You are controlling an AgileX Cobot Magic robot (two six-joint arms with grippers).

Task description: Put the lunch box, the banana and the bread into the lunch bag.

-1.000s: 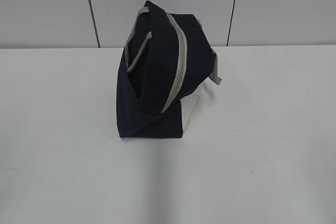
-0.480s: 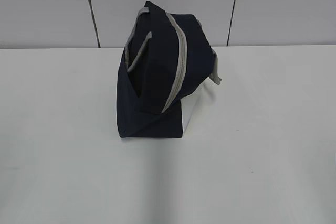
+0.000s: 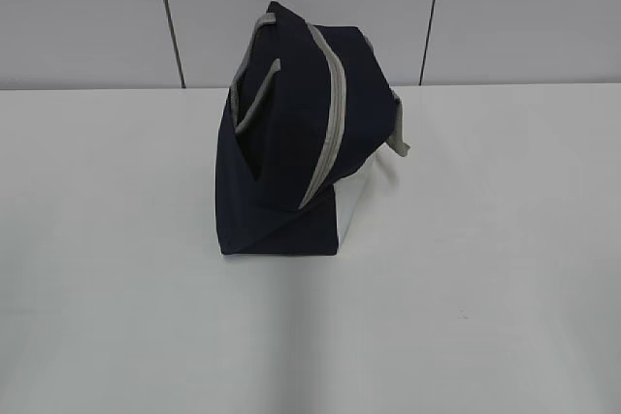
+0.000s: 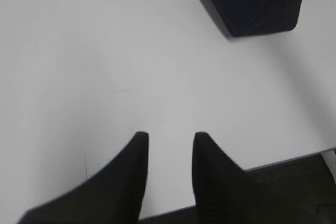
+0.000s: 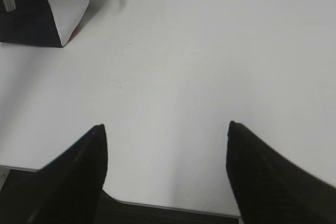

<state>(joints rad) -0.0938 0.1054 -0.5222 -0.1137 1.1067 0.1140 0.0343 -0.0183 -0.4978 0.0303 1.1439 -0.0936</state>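
The lunch bag [image 3: 291,162] stands in the middle of the white table, navy blue with a grey zipper strip running over its top, grey strap handles and a white side panel on its right. Its zipper looks shut. A navy corner of the lunch bag [image 4: 252,3] shows at the top right of the left wrist view, and its white panel end [image 5: 47,9] at the top left of the right wrist view. My left gripper [image 4: 170,136] hangs open over bare table near the front edge, holding nothing. My right gripper [image 5: 165,127] is open wide, also empty. The lunch box, banana and bread are out of view.
The white table [image 3: 485,288] spreads around the bag on every side. A grey panelled wall [image 3: 97,16] rises behind it. The table's front edge [image 4: 294,156] lies just under both grippers, with dark floor beyond.
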